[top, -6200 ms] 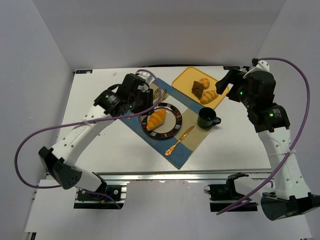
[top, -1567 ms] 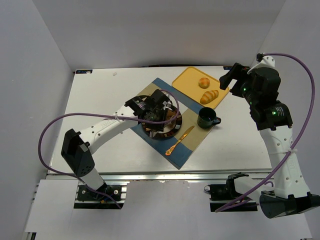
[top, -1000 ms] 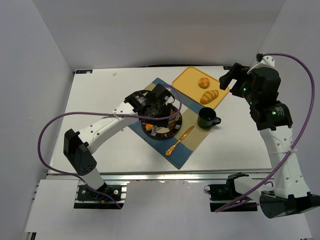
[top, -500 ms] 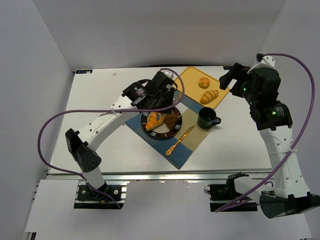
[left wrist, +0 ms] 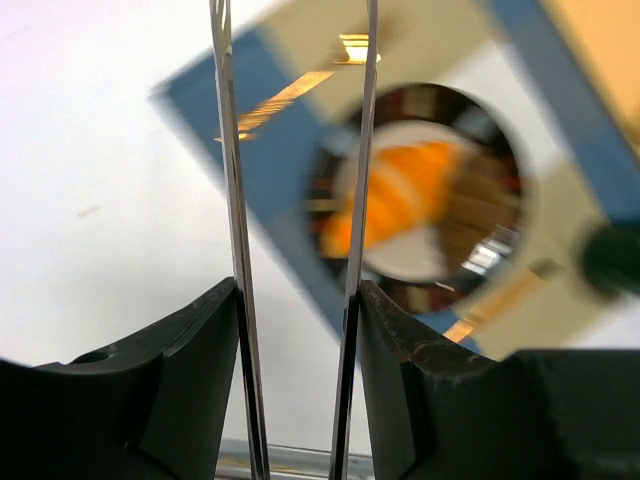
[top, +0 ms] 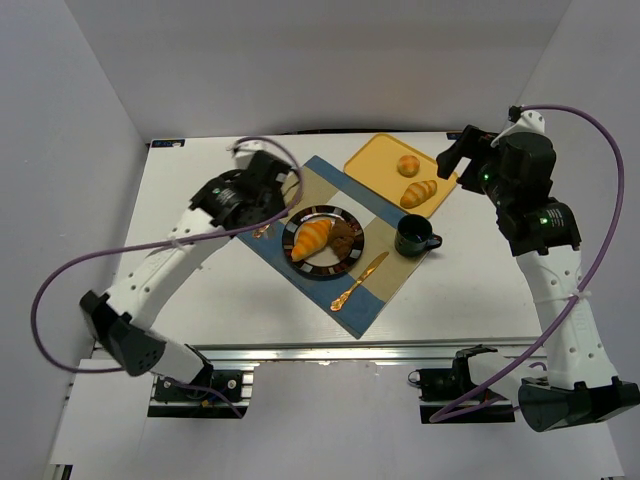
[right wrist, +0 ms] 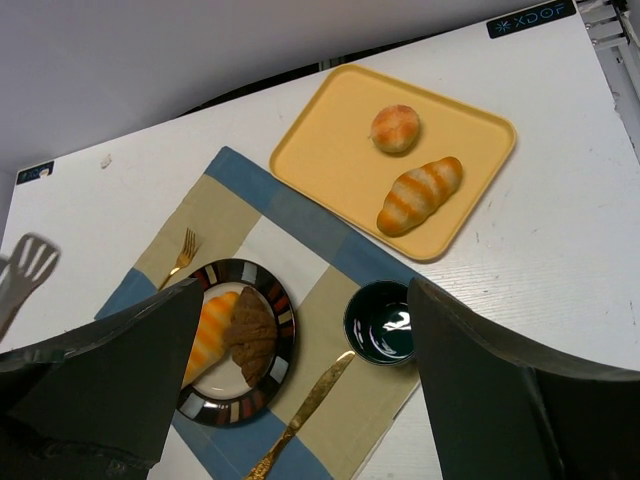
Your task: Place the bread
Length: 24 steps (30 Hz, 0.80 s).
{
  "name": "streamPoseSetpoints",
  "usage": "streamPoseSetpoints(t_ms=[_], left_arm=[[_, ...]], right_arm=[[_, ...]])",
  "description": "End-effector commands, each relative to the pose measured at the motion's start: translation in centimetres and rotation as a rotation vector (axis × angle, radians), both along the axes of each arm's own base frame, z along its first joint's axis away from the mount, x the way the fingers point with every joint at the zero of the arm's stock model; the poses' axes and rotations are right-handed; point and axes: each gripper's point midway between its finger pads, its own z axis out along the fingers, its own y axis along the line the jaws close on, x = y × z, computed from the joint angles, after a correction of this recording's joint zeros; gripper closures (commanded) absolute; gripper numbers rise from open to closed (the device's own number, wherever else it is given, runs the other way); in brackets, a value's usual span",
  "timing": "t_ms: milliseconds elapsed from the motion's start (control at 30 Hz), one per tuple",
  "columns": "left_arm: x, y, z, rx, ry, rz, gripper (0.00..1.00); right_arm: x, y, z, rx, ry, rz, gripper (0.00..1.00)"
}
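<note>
A dark brown bread (top: 346,238) lies on the striped-rim plate (top: 300,262) beside an orange croissant (top: 313,238). Both also show in the right wrist view, the brown bread (right wrist: 252,335) to the right of the croissant (right wrist: 210,335). In the left wrist view, which is blurred, the croissant (left wrist: 395,195) is just beyond the right blade. My left gripper (top: 280,200) hovers above the placemat's left part, up and left of the plate. The thin blades (left wrist: 232,150) of the tongs it holds stand apart with nothing between them. My right gripper (top: 455,155) is open and empty, high over the tray's right edge.
A yellow tray (top: 375,160) at the back holds a round bun (top: 408,165) and a striped roll (top: 418,193). A dark cup (top: 412,236), a gold knife (top: 360,280) and a gold fork (top: 265,228) lie on the blue-and-beige placemat (top: 360,310).
The brown bread has gone from the tray to the plate. My left gripper was low over the plate; it has let go and drawn back to the left. The right arm stayed still.
</note>
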Motion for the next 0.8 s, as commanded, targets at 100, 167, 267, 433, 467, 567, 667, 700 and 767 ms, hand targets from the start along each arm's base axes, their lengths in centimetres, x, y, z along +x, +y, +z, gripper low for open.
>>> streamPoseSetpoints(t_ms=[100, 167, 267, 433, 467, 567, 667, 700, 767], left_arm=[[-1.9, 13.0, -4.4, 0.016, 0.027, 0.403, 0.42], [-2.7, 15.2, -7.3, 0.000, 0.054, 0.478, 0.42], [-2.9, 15.7, -10.3, -0.076, 0.075, 0.525, 0.43], [-4.4, 14.6, -17.2, -0.161, 0.173, 0.516, 0.44], [-4.3, 14.2, -17.8, -0.182, 0.176, 0.502, 0.45], [-4.2, 12.8, -19.8, -0.240, 0.214, 0.472, 0.45], [-5.2, 11.7, -22.6, -0.287, 0.287, 0.463, 0.44], [-5.2, 11.4, -23.1, -0.305, 0.292, 0.459, 0.44], [-6.0, 11.1, -24.7, -0.323, 0.325, 0.464, 0.39]], right_arm=[[0.6, 0.4, 0.7, 0.025, -0.039, 0.014, 0.11], [0.7, 0.7, 0.6, 0.030, -0.035, 0.022, 0.11], [0.8, 0.7, 0.5, 0.030, -0.032, 0.025, 0.11], [0.6, 0.7, 0.3, 0.027, -0.025, 0.025, 0.11], [0.6, 0.7, 0.3, 0.028, -0.026, 0.027, 0.11], [0.5, 0.9, -0.4, 0.028, -0.009, 0.033, 0.11], [0.6, 1.5, -1.4, 0.039, 0.014, 0.057, 0.11], [0.6, 1.6, -1.8, 0.044, 0.024, 0.063, 0.11], [0.6, 2.0, -2.4, 0.053, 0.040, 0.078, 0.11]])
